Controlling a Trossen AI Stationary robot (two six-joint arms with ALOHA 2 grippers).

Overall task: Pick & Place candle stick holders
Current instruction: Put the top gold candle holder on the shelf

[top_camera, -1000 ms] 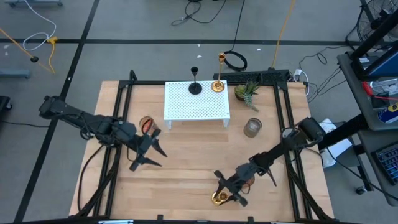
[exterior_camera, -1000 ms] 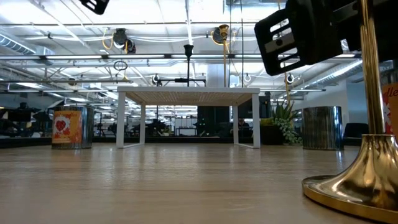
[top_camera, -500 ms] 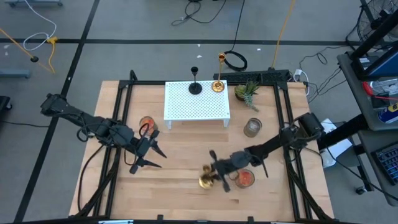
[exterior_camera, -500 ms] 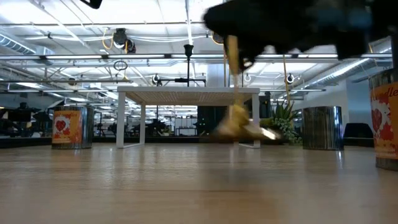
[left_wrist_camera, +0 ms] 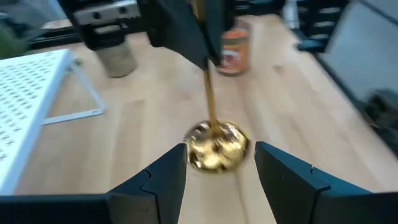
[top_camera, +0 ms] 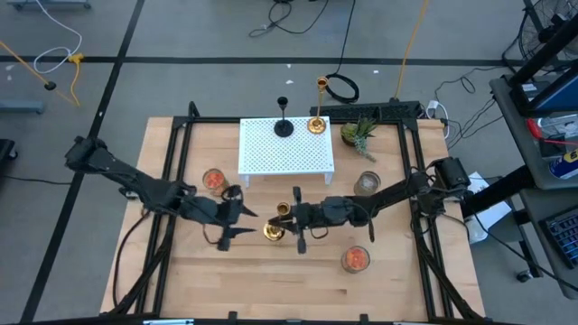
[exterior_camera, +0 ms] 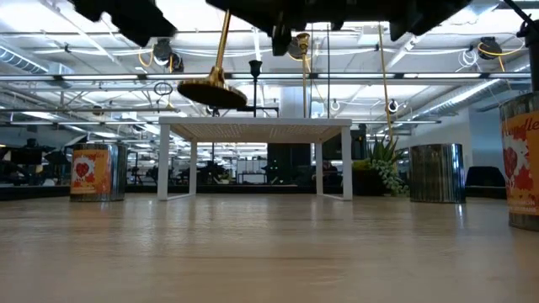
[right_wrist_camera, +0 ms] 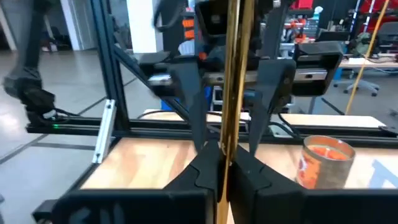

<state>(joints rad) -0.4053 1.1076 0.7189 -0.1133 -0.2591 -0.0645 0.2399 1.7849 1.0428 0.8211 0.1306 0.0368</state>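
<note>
Wooden table (top_camera: 271, 271), right gripper (top_camera: 298, 219) fingers clamping brass candlestick (top_camera: 274, 230), low view showing it airborne, left gripper (top_camera: 240, 219) fingers spread beside it

Surface (top_camera: 271, 271) fills frame centre in the high view. Rack (top_camera: 285, 149) sits upper centre of it. On the rack's upper edge: short candlestick (top_camera: 284, 120) left, tall candlestick (top_camera: 316, 116) just right of it. Plant (top_camera: 360, 134) right of the rack, jar (top_camera: 366, 185) below the plant. One candle tin (top_camera: 213, 180) left of the rack, another (top_camera: 355, 259) lower right of centre. Third candlestick (top_camera: 278, 224) at mid-frame, below the rack, clear of the surface in the low view, base toward the left claw (top_camera: 240, 219), stem pinched in the right claw (top_camera: 299, 217). Left claw is just left of the base, fingers (left_wrist_camera: 160, 180) spread either side, apart from it.
</note>
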